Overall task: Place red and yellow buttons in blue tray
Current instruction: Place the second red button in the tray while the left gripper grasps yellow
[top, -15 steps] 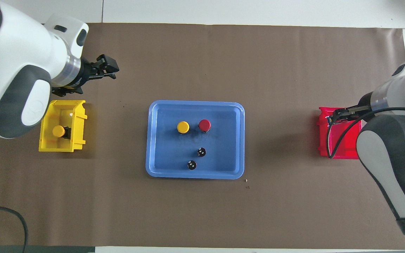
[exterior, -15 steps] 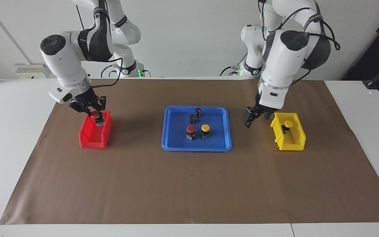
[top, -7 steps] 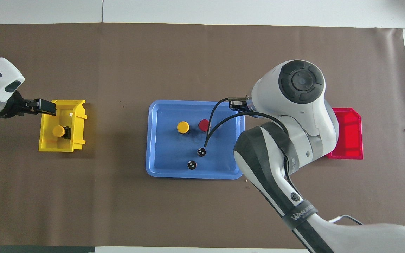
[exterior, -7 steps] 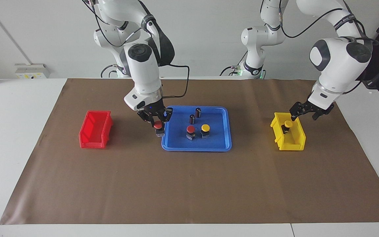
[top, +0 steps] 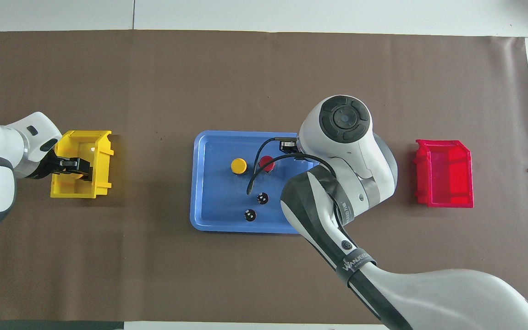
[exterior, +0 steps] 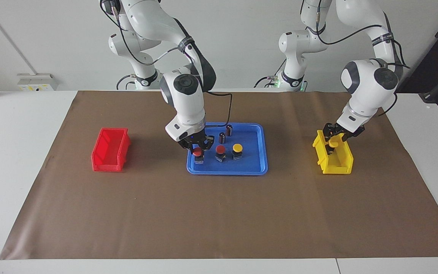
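My right gripper (exterior: 197, 150) is clamped on a red button (exterior: 197, 152), low over the blue tray (exterior: 255, 167) at its right-arm end. My left gripper (exterior: 333, 135) is down in the yellow bin (exterior: 335, 164), fingers either side of a yellow button's (exterior: 333, 142) cap; grip unclear. Count: two red buttons, one held, one standing (exterior: 220, 149) in the tray; two yellow, one in tray (exterior: 237, 147), one in bin. Two dark cylinders (exterior: 229, 130) in tray. One red bin (exterior: 109, 154).
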### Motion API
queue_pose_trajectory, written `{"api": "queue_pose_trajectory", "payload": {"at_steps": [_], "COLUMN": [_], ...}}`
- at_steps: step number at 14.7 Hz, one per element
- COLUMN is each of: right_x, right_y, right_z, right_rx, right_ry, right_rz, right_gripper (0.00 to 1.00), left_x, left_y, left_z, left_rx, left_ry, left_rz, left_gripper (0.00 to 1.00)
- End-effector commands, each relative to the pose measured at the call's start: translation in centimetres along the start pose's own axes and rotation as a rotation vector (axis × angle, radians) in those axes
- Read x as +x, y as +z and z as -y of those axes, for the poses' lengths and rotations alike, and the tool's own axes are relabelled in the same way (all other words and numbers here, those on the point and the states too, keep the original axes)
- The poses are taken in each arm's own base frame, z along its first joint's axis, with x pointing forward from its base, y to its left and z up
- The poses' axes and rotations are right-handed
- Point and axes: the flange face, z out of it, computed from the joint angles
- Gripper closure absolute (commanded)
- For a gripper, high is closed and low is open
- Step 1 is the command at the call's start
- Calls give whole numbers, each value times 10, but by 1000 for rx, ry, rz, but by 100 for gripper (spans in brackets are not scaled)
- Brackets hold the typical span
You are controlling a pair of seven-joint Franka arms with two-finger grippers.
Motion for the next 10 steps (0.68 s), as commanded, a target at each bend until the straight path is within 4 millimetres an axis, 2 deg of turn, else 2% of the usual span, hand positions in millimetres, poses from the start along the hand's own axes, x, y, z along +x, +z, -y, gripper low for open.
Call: {"api": "queue_pose_trajectory", "payload": {"at_steps": [1,3,4,6,7,8,10], "right_x": [-17,-18,-18,-14,-8,2,27], "right_y": [6,7,7,4,0,-12,-41], "right_z": [-4,-4,-4,-7,-9,-11,-32], "right_rx": [16,15,16,22,25,30,21], "right_ry": [4,3,3,1,-2,-14,20], "right_rz": [-17,-14,-15,-26,-32,-45,-49], "right_gripper": [72,66,57,15,0,0,0], "left_x": [-5,-5,-6,-6,-6,-5,-4], "left_y": [10,14,15,18,20,24,25], "left_z": [12,18,23,22,21,17,16], "left_rx": [-6,-6,-7,-7,-7,-8,-9], "left_ry": [-2,-6,-2,4,1,4,7], "left_rz": [-41,-40,-37,-34,-35,-28,-26], "left_gripper": [31,38,38,38,37,37,37]}}
